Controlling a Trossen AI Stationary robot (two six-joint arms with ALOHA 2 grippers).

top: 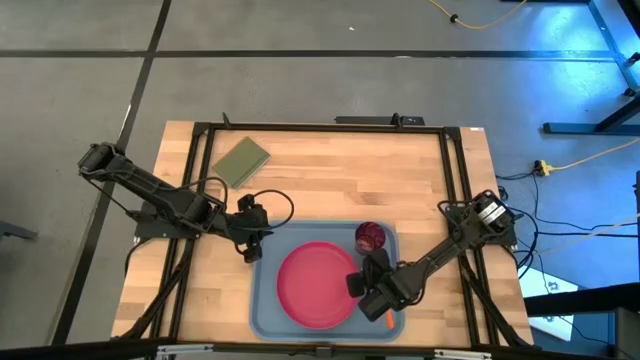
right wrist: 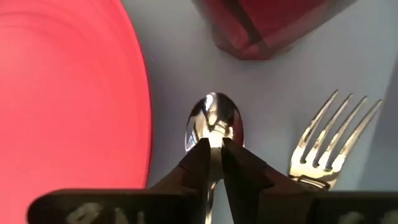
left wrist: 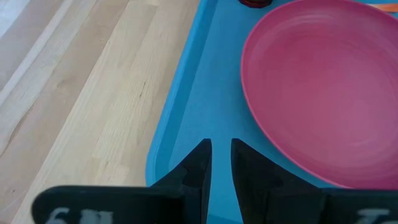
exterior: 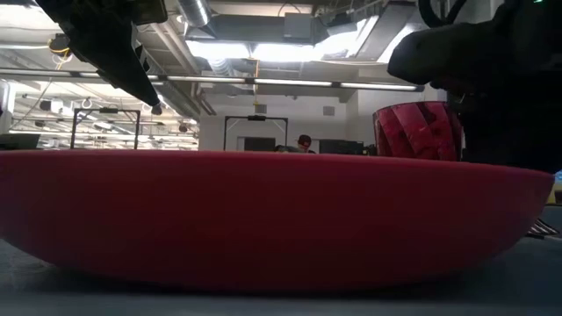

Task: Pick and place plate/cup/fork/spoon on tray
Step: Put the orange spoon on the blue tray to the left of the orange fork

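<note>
The light-blue tray (top: pixel 268 300) lies at the table's near edge. The pink plate (top: pixel 315 283) rests flat in it, and the dark red cup (top: pixel 370 237) stands in its far right corner. The fork (right wrist: pixel 329 140) lies on the tray floor beside the spoon (right wrist: pixel 214 121). My right gripper (right wrist: pixel 215 152) is over the tray's right part, shut on the spoon. My left gripper (left wrist: pixel 221 149) hovers over the tray's left rim (left wrist: pixel 180 118), nearly shut and empty. My right gripper pinches the spoon's neck (right wrist: pixel 215 142), just behind the bowl, between its two fingers. The fingers point steeply down onto the spoon, with the bowl just ahead of them. Whether the spoon rests on the tray floor or is lifted, I cannot tell.
An olive-green pad (top: pixel 241 161) lies at the table's far left. Bare wood lies left of the tray and behind it. The black frame rails run along the table's left, right and far sides.
</note>
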